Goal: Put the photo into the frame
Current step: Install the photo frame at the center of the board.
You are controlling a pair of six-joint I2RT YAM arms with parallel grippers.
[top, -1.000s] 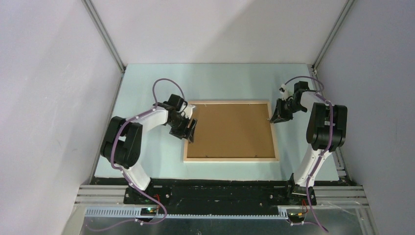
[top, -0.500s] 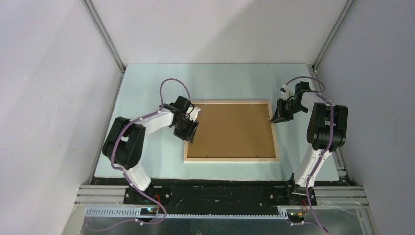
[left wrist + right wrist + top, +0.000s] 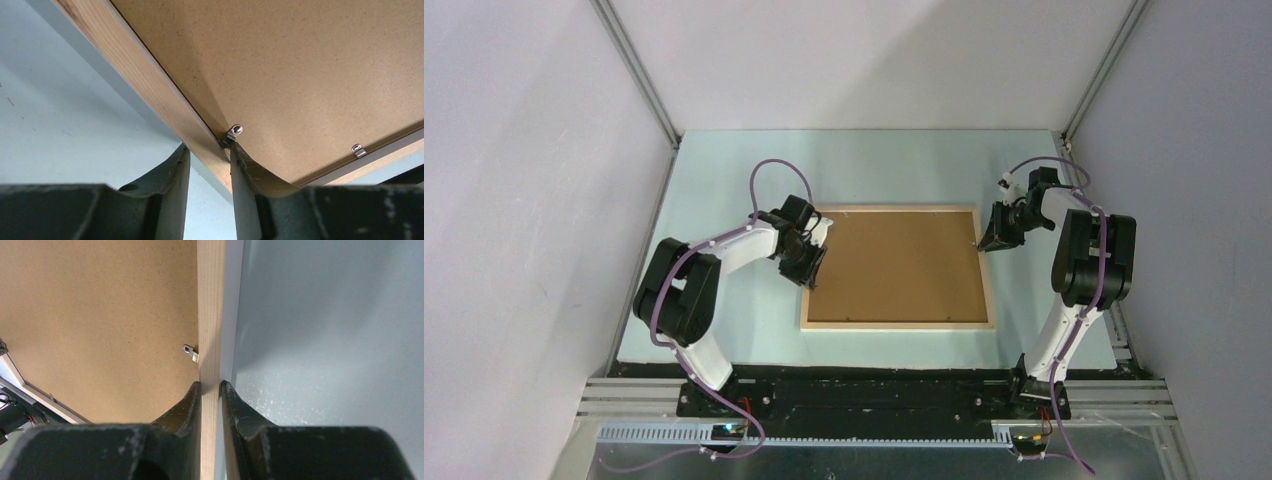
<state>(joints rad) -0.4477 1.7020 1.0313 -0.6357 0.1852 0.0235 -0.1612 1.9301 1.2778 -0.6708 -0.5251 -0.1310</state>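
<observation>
Lying flat, frame point(image 3: 894, 325) long axis left-right, right gripper point(image 3: 210, 384) clamping its rail, left gripper point(image 3: 209, 148) straddling, grip unclear.

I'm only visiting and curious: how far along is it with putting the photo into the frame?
Looks nearly done: the brown backing board sits inside the frame, back side up, metal clips at its edge. In hand: the right claw pinches one rail, the left claw straddles the opposite one. Remaining: unclear; no photo shows, so it may already lie under the board.
</observation>
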